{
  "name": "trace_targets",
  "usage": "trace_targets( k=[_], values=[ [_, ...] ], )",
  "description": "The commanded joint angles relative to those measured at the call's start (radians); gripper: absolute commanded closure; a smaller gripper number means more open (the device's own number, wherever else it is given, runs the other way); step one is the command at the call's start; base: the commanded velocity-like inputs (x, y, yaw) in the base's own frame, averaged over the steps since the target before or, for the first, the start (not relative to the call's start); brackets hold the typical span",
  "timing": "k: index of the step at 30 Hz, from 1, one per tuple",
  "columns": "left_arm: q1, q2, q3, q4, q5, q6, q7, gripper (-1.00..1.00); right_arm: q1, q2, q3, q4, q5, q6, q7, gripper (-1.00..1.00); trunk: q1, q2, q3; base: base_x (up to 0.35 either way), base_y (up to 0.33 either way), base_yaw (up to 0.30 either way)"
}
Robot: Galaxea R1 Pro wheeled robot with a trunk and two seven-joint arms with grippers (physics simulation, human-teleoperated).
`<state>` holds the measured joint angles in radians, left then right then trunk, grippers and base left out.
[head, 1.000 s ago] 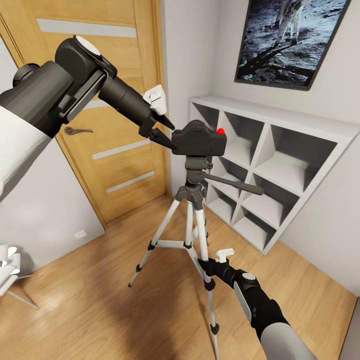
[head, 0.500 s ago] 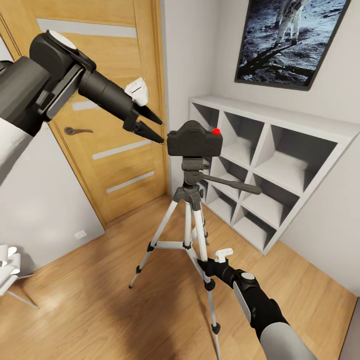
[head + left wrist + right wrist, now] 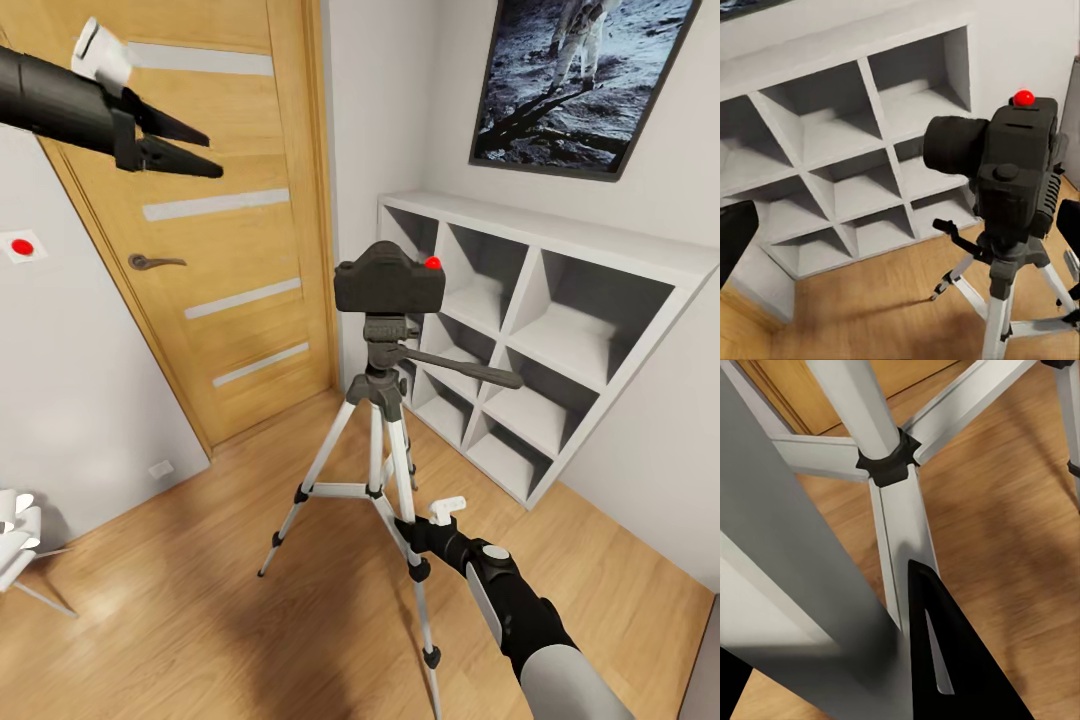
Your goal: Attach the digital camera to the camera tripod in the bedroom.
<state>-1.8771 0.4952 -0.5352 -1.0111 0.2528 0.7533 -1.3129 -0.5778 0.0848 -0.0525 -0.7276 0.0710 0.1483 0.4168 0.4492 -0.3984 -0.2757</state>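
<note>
Left gripper [image 3: 212, 157] raised high in front of the wooden door [image 3: 240, 250], its two dark fingers spread apart with nothing between them. Well below those jaws and off to their right, clear of them: the digital camera [image 3: 388, 282], upright, its red dot at the top corner, seated on the dark grey head of the camera tripod [image 3: 378, 440]. From the left wrist view, the same camera [image 3: 1012, 161] out ahead of the jaws, well apart from them, lens barrel turned toward the white cube shelves [image 3: 855, 150], with the tripod head and the tops of the silver legs [image 3: 1001, 300] under it. Pan handle [image 3: 470, 370] sticking out from the head toward the shelves [image 3: 560, 330]. Right gripper [image 3: 408, 528] low down, at the tripod's front leg, just above a black leg joint. In the right wrist view, that silver leg [image 3: 802, 547] running between the jaws and touching the one black finger [image 3: 945, 660] in clear sight, so seemingly clamped on the leg. Beyond those jaws, the black hub joining the leg braces [image 3: 889, 461], over the light wood floor [image 3: 1020, 547]. Behind the left jaws, on the pale wall beside the door, a white plate with a red dot [image 3: 22, 246]. Above the shelves, the astronaut poster [image 3: 580, 70].
</note>
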Motion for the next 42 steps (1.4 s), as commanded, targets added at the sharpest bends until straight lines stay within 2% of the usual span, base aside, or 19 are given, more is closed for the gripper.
trace_targets(
  k=[1,2,6,10,15,17,23,24,26,28,29,31,32,34,35,37,42],
  values=[
    [-0.002,0.009,0.007,-0.001,0.009,0.01,0.011,-1.0,0.0,0.001,-0.003,0.0,0.026,0.005,0.007,1.0,0.001,-0.002,-0.002,0.0,0.0,0.0],
    [-0.002,0.022,0.021,-0.001,0.011,0.011,0.025,-1.0,0.0,0.001,-0.003,0.0,0.026,0.005,0.007,1.0,0.001,-0.002,-0.002,0.0,0.0,0.0],
    [-0.001,0.054,0.039,0.014,0.012,0.013,0.043,-1.0,0.0,0.001,-0.003,0.0,0.026,0.005,0.007,1.0,0.001,-0.002,-0.002,0.0,0.0,0.0],
    [0.002,0.071,0.043,0.044,0.01,0.013,0.048,-1.0,0.0,0.002,-0.003,0.0,0.026,0.005,0.007,1.0,0.001,-0.002,-0.002,0.0,0.0,0.0],
    [0.018,0.09,0.045,0.136,0.004,0.012,0.07,-1.0,0.0,0.001,-0.003,0.0,0.025,0.005,0.007,1.0,0.001,-0.002,-0.002,0.0,0.0,0.0],
    [0.035,0.097,0.046,0.173,0.003,0.01,0.086,-1.0,0.0,0.001,-0.003,0.0,0.026,0.005,0.007,1.0,0.001,-0.002,-0.002,0.0,0.0,0.0],
    [0.151,0.105,0.046,0.379,0.001,-0.003,0.176,-1.0,0.0,0.001,-0.003,0.0,0.026,0.005,0.007,1.0,0.001,-0.002,-0.002,0.0,0.0,0.0],
    [0.182,0.104,0.046,0.438,0.0,-0.011,0.194,-1.0,0.0,0.001,-0.003,0.0,0.026,0.005,0.007,1.0,0.001,-0.002,-0.002,0.0,0.0,0.0],
    [0.213,0.1,0.046,0.499,0.0,-0.029,0.206,-1.0,0.0,0.001,-0.003,0.0,0.025,0.005,0.007,1.0,0.001,-0.002,-0.002,0.0,0.0,0.0],
    [0.261,0.091,0.046,0.588,0.0,-0.085,0.216,-1.0,0.0,0.001,-0.003,0.0,0.026,0.005,0.007,1.0,0.001,-0.002,-0.002,0.0,0.0,0.0],
    [0.296,0.083,0.046,0.646,0.002,-0.14,0.22,-1.0,0.0,0.001,-0.003,0.0,0.026,0.005,0.007,1.0,0.001,-0.002,-0.002,0.0,0.0,0.0],
    [0.332,0.074,0.046,0.705,0.004,-0.201,0.222,-1.0,0.0,0.001,-0.003,0.0,0.026,0.005,0.007,1.0,0.001,-0.002,-0.002,0.0,0.0,0.0],
    [0.369,0.064,0.046,0.767,0.006,-0.26,0.224,-1.0,0.0,0.001,-0.003,0.0,0.026,0.006,0.007,1.0,0.001,-0.002,-0.002,0.0,0.0,0.0],
    [0.406,0.052,0.047,0.834,0.008,-0.312,0.225,-1.0,0.0,0.001,-0.003,0.0,0.026,0.006,0.007,1.0,0.001,-0.002,-0.002,0.0,0.0,0.0],
    [0.441,0.038,0.047,0.897,0.01,-0.357,0.226,-1.0,0.0,0.002,-0.002,0.0,0.026,0.006,0.007,1.0,0.001,-0.002,-0.002,0.0,0.0,0.0],
    [0.494,0.02,0.048,0.954,0.013,-0.405,0.226,-1.0,0.0,0.002,-0.003,0.0,0.026,0.006,0.007,1.0,0.001,-0.002,-0.002,0.0,0.0,0.0],
    [0.617,-0.002,0.05,0.995,0.017,-0.459,0.225,-1.0,0.0,0.002,-0.003,0.0,0.025,0.007,0.007,1.0,0.001,-0.002,-0.002,0.0,0.0,0.0]
  ],
)
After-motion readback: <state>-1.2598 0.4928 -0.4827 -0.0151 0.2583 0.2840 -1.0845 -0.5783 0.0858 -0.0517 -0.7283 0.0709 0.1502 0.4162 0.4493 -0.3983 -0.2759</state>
